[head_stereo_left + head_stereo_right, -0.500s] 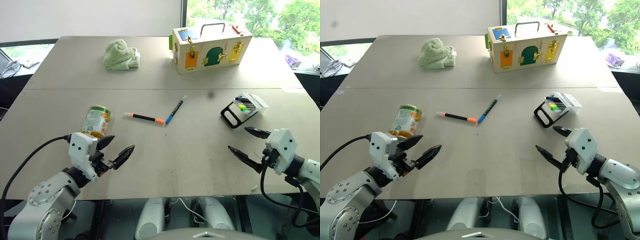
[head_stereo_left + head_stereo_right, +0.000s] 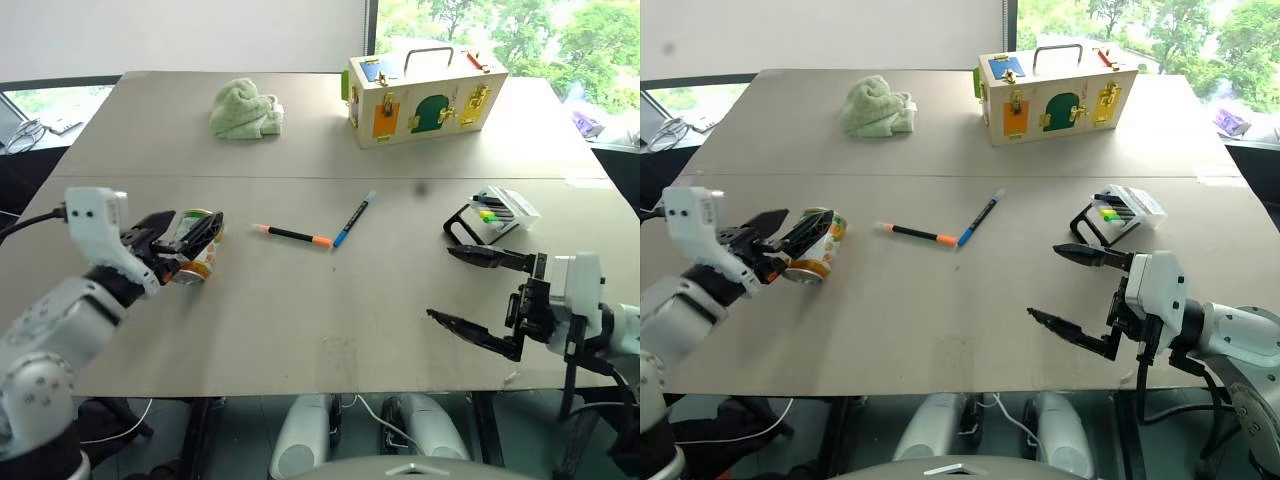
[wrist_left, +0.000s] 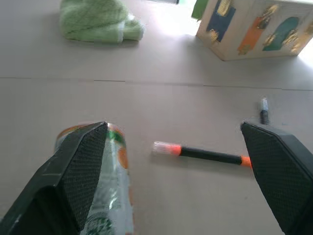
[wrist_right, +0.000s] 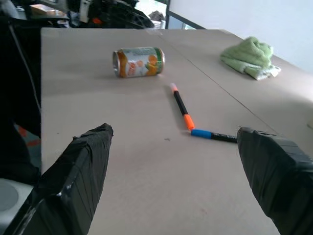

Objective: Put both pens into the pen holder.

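1. Green-and-orange can [image 2: 192, 258] lies on its side; its label is unreadable.
2. Left gripper [image 2: 185, 236] hovers spread wide over it; right gripper [image 2: 478, 293] gapes, empty.
3. Black pen [image 2: 291, 235] and blue pen [image 2: 352, 219] lie mid-table, tips nearly touching; pen holder [image 2: 489, 218] sits rightward.

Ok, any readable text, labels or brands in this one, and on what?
Nothing legible.
Can: printed green and orange label, lettering too blurred to read.
Pen holder: no readable marking.
Wooden box: coloured doors and latches, no words.
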### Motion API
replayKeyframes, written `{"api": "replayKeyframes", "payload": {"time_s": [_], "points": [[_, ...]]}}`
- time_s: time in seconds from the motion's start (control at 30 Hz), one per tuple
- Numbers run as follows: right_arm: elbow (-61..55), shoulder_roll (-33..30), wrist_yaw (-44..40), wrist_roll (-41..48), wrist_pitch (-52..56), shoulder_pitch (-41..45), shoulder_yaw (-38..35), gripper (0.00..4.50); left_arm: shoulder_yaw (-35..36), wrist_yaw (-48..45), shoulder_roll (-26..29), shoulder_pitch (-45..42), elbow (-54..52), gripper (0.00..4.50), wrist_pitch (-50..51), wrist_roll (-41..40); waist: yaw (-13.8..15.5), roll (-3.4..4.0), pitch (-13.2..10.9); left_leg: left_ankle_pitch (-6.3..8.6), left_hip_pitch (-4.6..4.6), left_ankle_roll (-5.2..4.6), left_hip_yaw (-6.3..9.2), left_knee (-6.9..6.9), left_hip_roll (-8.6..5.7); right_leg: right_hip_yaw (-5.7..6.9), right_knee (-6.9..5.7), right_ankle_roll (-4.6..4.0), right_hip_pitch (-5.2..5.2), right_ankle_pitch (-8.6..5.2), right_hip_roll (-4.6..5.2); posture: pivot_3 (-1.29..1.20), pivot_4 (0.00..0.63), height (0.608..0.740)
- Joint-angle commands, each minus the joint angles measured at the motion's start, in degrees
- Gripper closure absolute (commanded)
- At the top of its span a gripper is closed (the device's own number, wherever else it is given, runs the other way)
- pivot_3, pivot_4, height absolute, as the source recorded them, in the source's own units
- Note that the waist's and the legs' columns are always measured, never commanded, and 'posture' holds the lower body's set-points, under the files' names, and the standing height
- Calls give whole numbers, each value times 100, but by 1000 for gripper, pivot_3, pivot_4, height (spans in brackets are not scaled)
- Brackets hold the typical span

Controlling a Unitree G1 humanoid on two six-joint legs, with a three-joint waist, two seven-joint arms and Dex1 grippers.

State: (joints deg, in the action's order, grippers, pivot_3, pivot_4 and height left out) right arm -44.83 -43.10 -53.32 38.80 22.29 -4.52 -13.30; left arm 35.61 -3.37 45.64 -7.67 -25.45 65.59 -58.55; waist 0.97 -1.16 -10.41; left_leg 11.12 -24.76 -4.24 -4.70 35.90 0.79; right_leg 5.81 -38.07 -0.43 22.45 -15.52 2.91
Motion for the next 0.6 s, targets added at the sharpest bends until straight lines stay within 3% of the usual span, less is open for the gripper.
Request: {"api": "replayKeyframes", "payload": {"time_s": [0.03, 0.23, 0.37, 0.57, 0.6], "points": [[-151, -127, -116, 198, -46, 216, 67, 179, -299, 312, 716, -582, 606, 7, 1032, 200, 0, -1, 0, 2, 0, -2, 0, 1, 0, 1, -1, 0, 0, 0, -1, 0, 150, 740], [-19, -124, -82, -61, -180, 222, 279, 179, -1471, -110, 1356, -1866, 1985, 7, 2164, 698, 37, -18, 6, -5, -4, 11, -7, 1, -5, -4, 2, 0, 0, 1, 6, 0, 150, 740], [-14, -62, 12, -195, -235, 248, 411, 179, -2409, -490, 1254, -3112, 3110, 7, 2684, 980, 31, -14, 8, -5, 1, 15, -8, -2, -5, -3, -1, -1, 0, 1, 7, 0, 150, 740], [-166, 2, 246, -307, -217, 267, 567, 179, -3769, -1058, 862, -4381, 4790, 7, 2382, 1959, 39, -20, 7, -7, -7, 13, -7, 9, -5, -2, -5, -3, 3, 3, 8, 0, 150, 740], [-201, 9, 292, -319, -208, 255, 583, 72, -3927, -1136, 781, -4492, 5057, 253, 2209, 2172, 36, -21, 7, -7, -6, 13, -10, 9, -5, -4, -5, -8, 2, 6, 9, 0, 150, 740]]}}
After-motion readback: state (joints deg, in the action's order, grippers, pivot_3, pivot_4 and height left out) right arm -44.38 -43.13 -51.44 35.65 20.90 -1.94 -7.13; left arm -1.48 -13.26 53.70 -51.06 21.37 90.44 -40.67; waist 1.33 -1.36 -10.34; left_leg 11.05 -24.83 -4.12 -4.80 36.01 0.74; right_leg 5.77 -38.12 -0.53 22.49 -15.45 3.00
